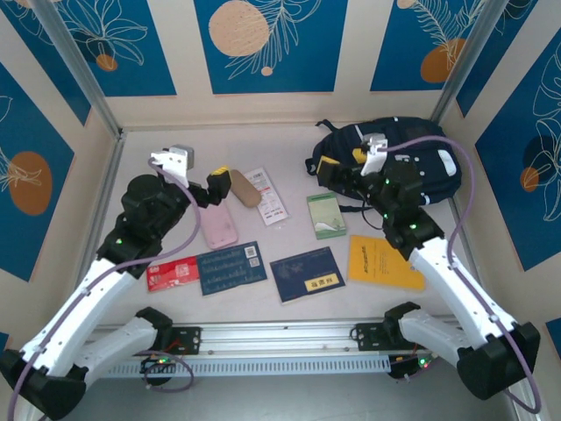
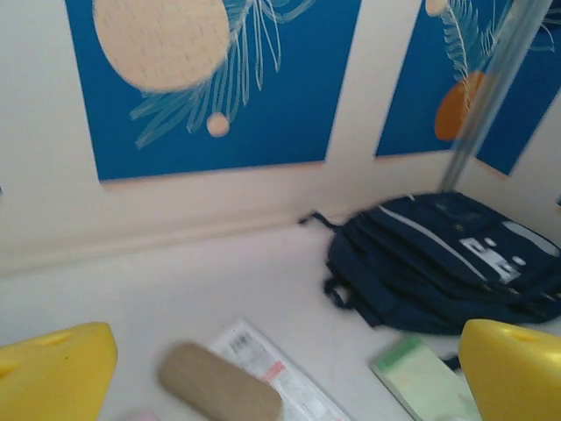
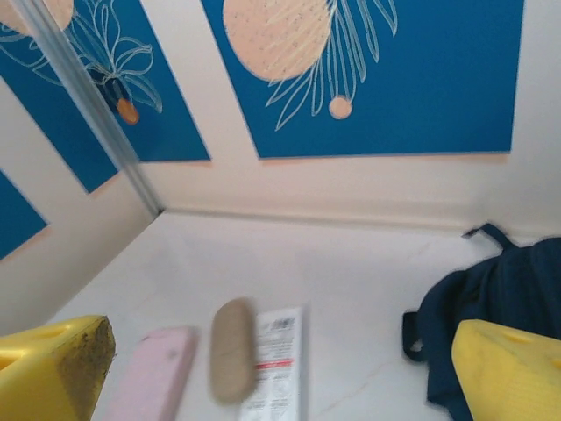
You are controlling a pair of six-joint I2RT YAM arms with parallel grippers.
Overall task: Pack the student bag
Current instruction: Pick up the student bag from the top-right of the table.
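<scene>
From the top camera I read the student bag (image 1: 344,145) lying flat in the worktop's far right corner, at about 1 o'clock from the arm bases. Its long axis runs roughly 9 to 3. The patched front faces up, and the end with the black strap loops points to 9 o'clock.

The bag's 3 o'clock end sits close to the right wall, and its far side is near the back wall. The roomiest bare worktop (image 1: 219,145) is the strip along the back wall between the bag and the left wall. Nearer the arms the surface is crowded:
- a tan case (image 1: 244,187) and a pink case (image 1: 219,225)
- a white packet (image 1: 270,200) and a green booklet (image 1: 326,216)
- an orange folder (image 1: 384,261) and a navy booklet (image 1: 307,274)
- a blue card (image 1: 230,267) and a red packet (image 1: 173,274) along the front

The right fingers (image 1: 342,165) are spread wide with nothing between them. They hang over the bag's 9 o'clock end, and they do not touch the fabric. On the right wrist camera the bag sits low, at about 4 o'clock, beside one yellow tip.

The left fingers (image 1: 219,184) are also fully spread and empty. They hang high above the worktop, well apart from the bag. On the left wrist camera the bag lies between 3 and 4 o'clock.
</scene>
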